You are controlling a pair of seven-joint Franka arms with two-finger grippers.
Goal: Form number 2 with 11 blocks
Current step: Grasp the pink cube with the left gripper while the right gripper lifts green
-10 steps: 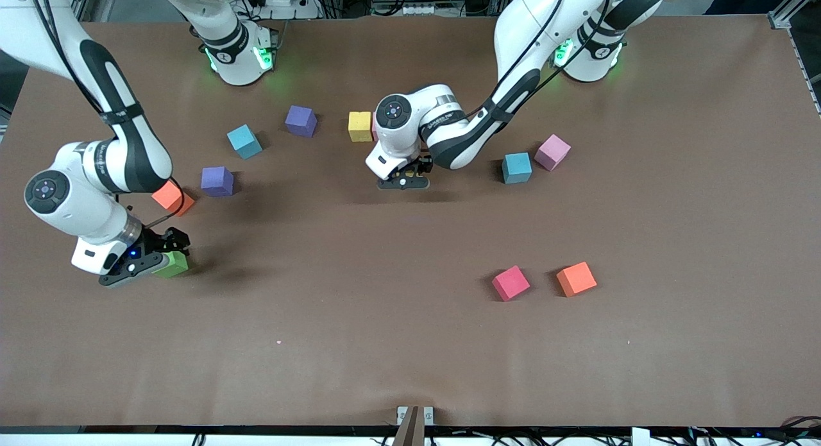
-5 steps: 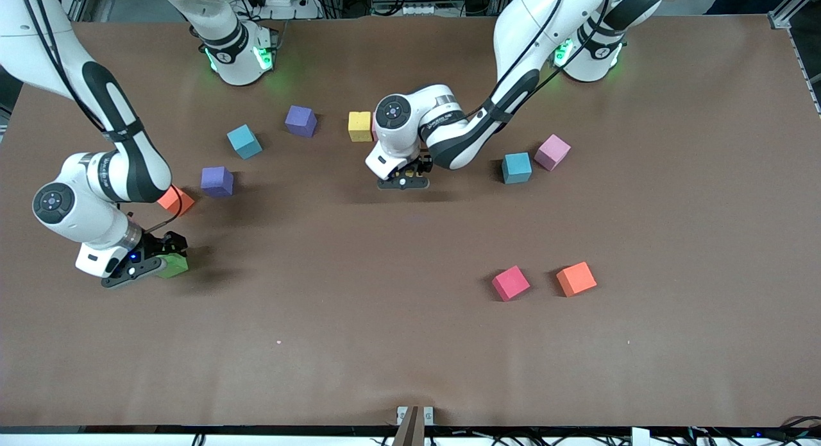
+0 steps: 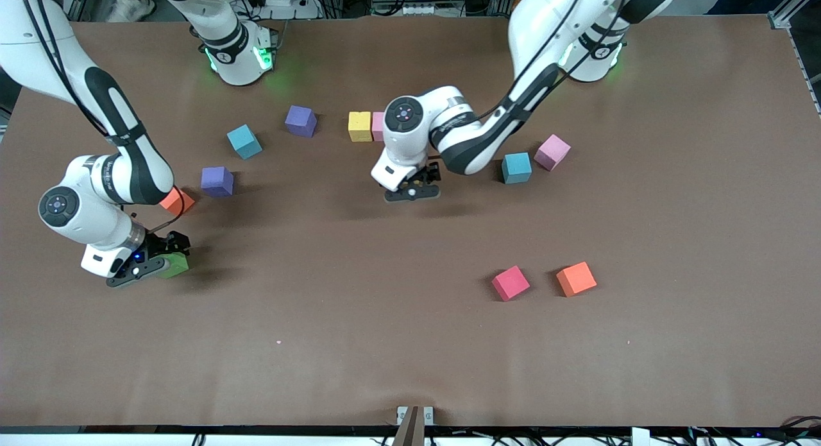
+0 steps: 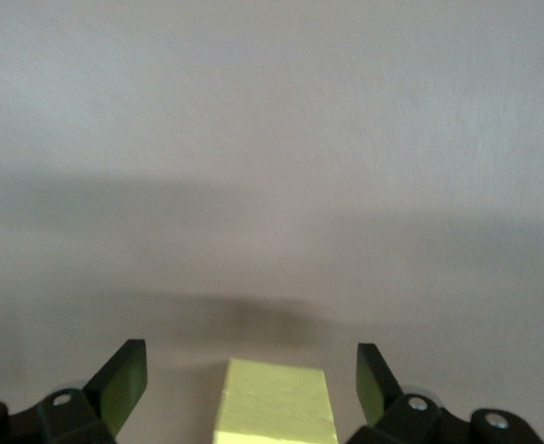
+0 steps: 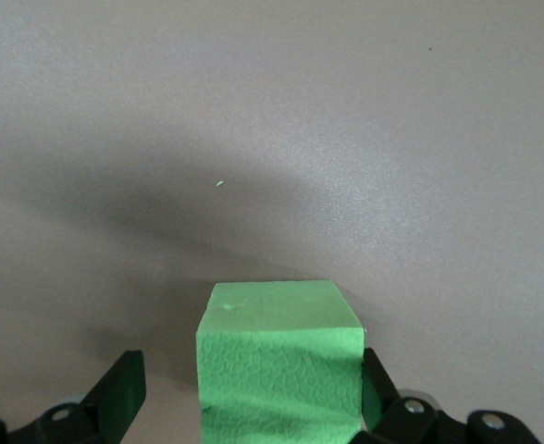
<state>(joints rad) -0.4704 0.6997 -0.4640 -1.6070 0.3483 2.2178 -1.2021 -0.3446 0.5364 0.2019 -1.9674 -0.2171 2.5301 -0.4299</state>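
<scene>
Jaws of both grippers stand spread. Between the left gripper's point(image 4: 252, 379) sits a yellow block point(image 4: 274, 402), gaps either side, on the bench point(image 3: 385, 343); the right gripper point(image 5: 252, 384) straddles a green, pebbly-faced cube point(image 5: 277, 356), one finger point(image 5: 372, 387) close against it.

A brown table point(image 3: 410, 343) carries loose blocks: two purple point(image 3: 301, 120) point(image 3: 217, 181), two blue point(image 3: 244, 141) point(image 3: 516, 167), yellow point(image 3: 360, 126), pink point(image 3: 552, 152), red point(image 3: 510, 283), two orange point(image 3: 576, 278) point(image 3: 173, 201), green point(image 3: 174, 265).
</scene>
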